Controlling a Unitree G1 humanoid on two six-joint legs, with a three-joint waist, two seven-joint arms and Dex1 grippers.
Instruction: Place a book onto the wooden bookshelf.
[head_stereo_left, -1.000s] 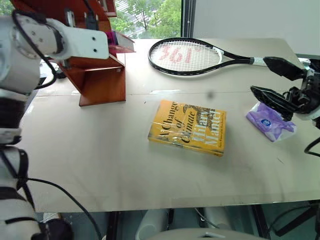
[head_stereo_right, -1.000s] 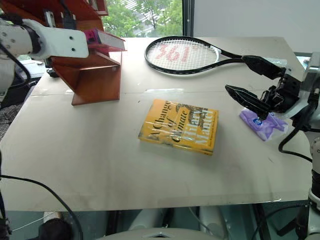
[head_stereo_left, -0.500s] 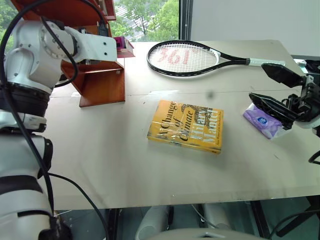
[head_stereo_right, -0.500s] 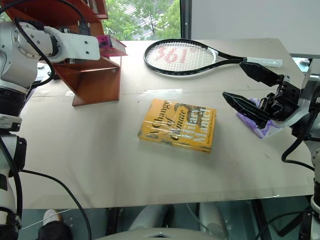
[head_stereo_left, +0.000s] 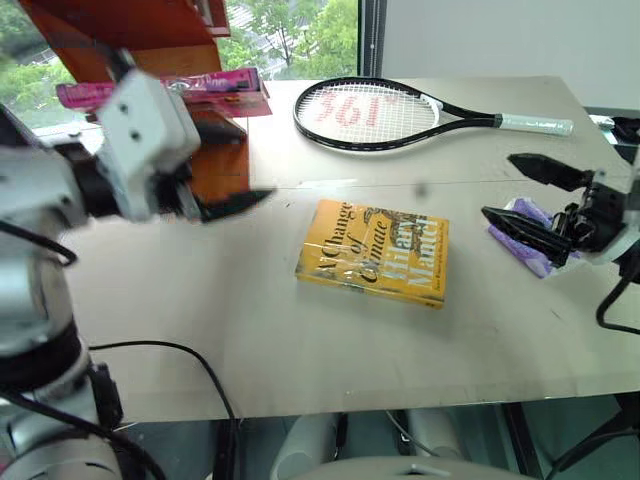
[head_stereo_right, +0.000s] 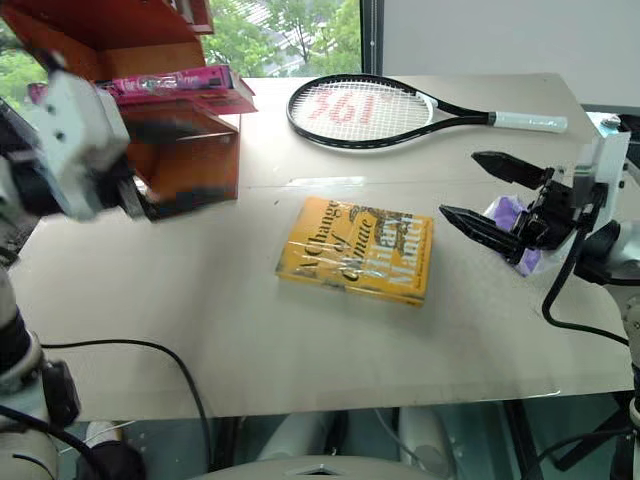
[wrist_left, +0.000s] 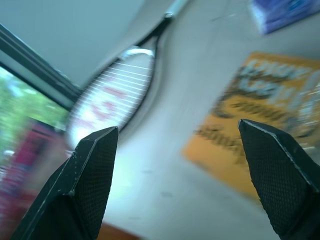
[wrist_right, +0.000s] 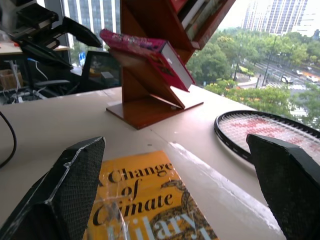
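the pink book (wrist_right: 150, 52) lies flat on a board of the wooden bookshelf (wrist_right: 150, 107), its spine end overhanging the board's front edge a little; in the right eye view it shows as a magenta strip (head_stereo_right: 175, 82) on the shelf at the table's far left corner. nothing grips it. the left gripper (head_stereo_left: 225, 205) hangs over the table just in front of the shelf, blurred, fingers apart and empty; in the left wrist view the 2 finger pads (wrist_left: 90, 175) stand wide with bare table, the racket (wrist_left: 112, 97) and the yellow book (wrist_left: 255, 115) between them. the right gripper (head_stereo_right: 495, 195) hovers above the table's right side, jaws wide apart, empty, just over a purple tissue pack (head_stereo_left: 530, 235). judgement: the placing step is still to be done and the left arm is in the approach part of the task. the pink book sits on a slanted unit with some overhang. next move, as i read it: bring the left arm to the yellow book without brushing the pink book's protruding end or the shelf's side. yellow book (head_stereo_left: 375, 252) in the table's middle is the one to place; racket (head_stereo_left: 370, 112) beyond it is not part of the job.
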